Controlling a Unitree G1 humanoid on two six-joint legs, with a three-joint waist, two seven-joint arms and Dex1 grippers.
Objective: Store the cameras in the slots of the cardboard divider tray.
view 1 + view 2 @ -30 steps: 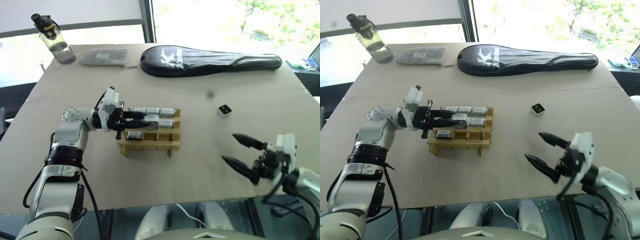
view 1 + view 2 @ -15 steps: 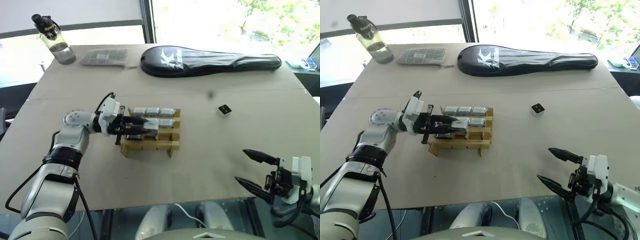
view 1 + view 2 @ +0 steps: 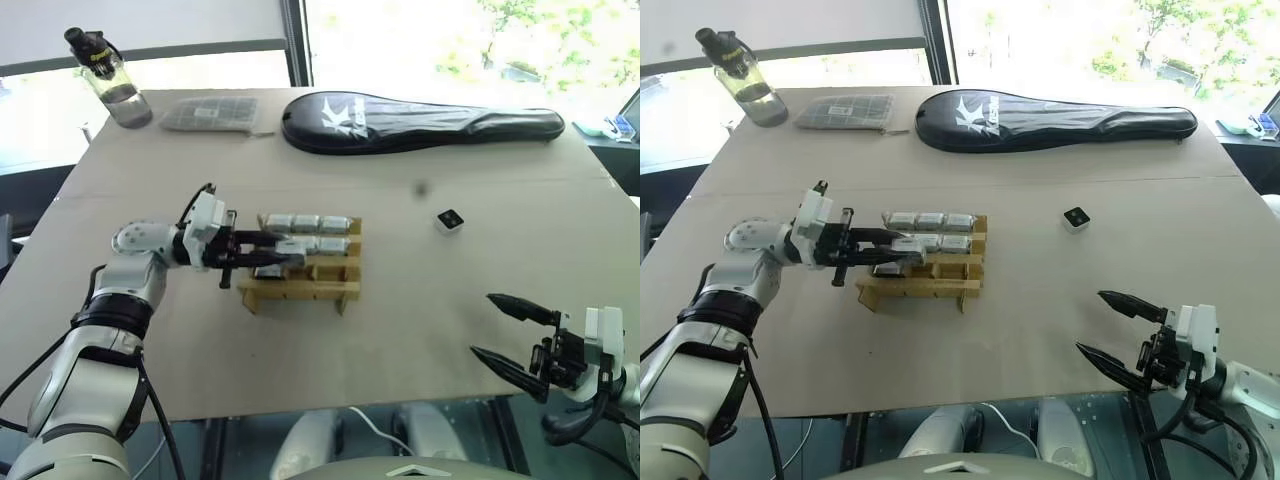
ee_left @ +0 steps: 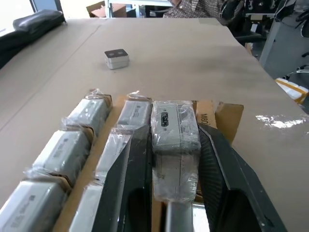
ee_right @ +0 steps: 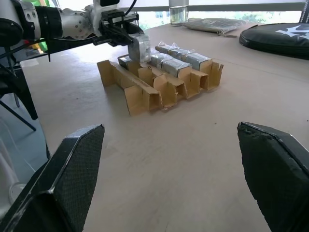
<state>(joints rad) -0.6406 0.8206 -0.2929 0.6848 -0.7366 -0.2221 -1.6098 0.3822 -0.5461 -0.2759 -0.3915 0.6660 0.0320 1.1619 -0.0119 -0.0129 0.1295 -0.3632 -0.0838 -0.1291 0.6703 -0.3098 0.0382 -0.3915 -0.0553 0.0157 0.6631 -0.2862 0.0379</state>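
Left wrist view: my left pincer clamps a wrapped camera over the cardboard divider tray | it has drawn back toward the tray's left end; not yet slotted | right pincer gapes empty, now pulled low | loose camera waits on tabletop.

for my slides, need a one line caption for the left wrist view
Left gripper shut on a wrapped camera over the cardboard divider tray.
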